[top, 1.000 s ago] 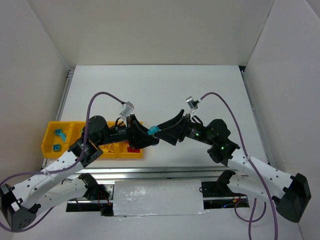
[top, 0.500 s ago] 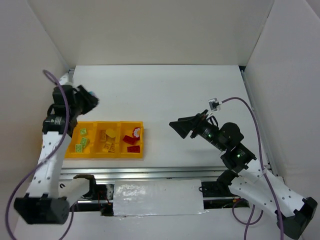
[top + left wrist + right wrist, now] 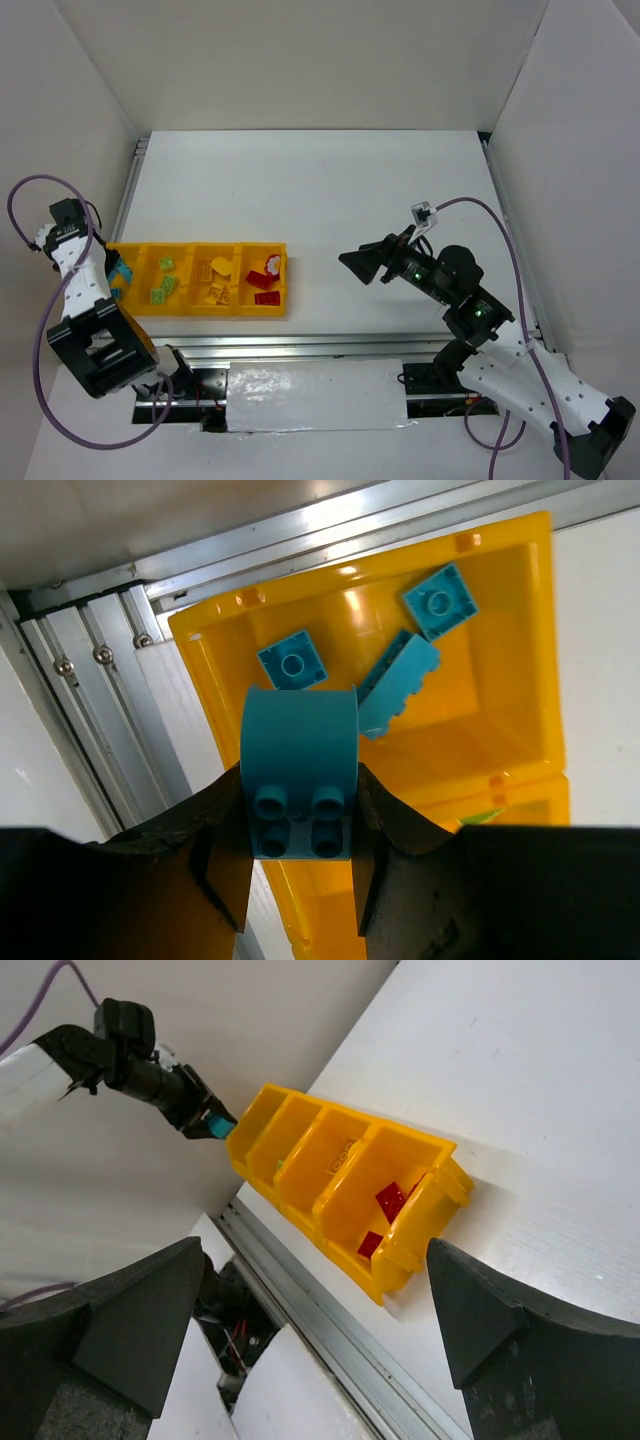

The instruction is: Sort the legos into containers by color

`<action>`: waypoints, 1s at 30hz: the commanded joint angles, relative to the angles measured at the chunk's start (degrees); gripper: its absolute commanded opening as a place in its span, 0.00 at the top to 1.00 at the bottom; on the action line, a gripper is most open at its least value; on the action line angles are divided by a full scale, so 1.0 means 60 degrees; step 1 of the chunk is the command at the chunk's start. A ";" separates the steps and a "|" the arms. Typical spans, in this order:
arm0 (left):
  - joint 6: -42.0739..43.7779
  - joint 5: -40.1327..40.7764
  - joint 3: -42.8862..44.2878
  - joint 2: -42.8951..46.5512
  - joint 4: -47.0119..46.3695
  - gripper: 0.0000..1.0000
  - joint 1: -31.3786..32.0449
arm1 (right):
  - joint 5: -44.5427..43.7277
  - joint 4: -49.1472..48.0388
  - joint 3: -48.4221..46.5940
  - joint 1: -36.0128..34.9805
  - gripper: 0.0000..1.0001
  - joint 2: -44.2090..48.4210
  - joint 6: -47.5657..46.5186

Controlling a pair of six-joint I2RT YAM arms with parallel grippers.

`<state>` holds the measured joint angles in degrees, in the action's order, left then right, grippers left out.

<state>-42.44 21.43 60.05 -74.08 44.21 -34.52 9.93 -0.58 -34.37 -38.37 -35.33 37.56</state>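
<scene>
A long yellow tray of containers lies at the near left. From left to right its compartments hold teal, green, yellow and red legos. My left gripper hangs over the leftmost compartment, shut on a teal lego with a rounded top. Below it lie three loose teal bricks. My right gripper stands open and empty over bare table, right of the tray. In the right wrist view the tray shows with red bricks at its near end.
An aluminium rail runs along the table's near edge, just in front of the tray. White walls close in the left, back and right sides. A purple cable loops off the left arm.
My left arm swung from the table's middle to the far left with the teal lego, now over the leftmost compartment. My right gripper stayed wide open and drew back to the right.
</scene>
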 commanded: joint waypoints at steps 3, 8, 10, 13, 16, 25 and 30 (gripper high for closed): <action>0.0012 -0.0333 0.0172 -0.0309 -0.0263 1.00 -0.0281 | 0.0336 -0.0225 0.0089 0.0023 0.00 -0.0029 -0.0064; 0.0290 -0.1037 -0.0003 -0.0235 -0.0658 0.62 -0.0413 | 0.0556 -0.0182 0.0015 0.0037 0.00 -0.0176 -0.0079; 0.0290 -0.1198 0.0040 -0.0294 -0.0673 0.34 -0.0413 | 0.0629 -0.0211 0.0015 0.0037 0.00 -0.0190 -0.0064; 0.0290 -0.1388 0.0084 -0.0324 -0.0687 0.01 -0.0442 | 0.0761 -0.0138 -0.0014 0.0037 0.00 -0.0205 -0.0122; 0.0436 -0.1623 0.0055 -0.0236 -0.0790 0.00 -0.0457 | 0.0791 0.0022 -0.0043 0.0023 0.00 -0.0161 -0.0210; 0.1784 -0.1171 0.0888 0.1711 -0.0734 0.01 0.3770 | -0.0495 0.3607 -0.2047 -0.0006 0.00 -0.0190 -0.0752; 0.2341 -0.1053 0.1300 0.3450 0.0145 0.01 0.6582 | -0.3921 0.6859 -0.4508 -0.0386 0.00 -0.0396 -0.0943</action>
<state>-31.68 13.15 65.87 -60.36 40.64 -0.99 0.45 27.00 -53.87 -39.31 -37.98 33.89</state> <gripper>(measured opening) 0.994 0.995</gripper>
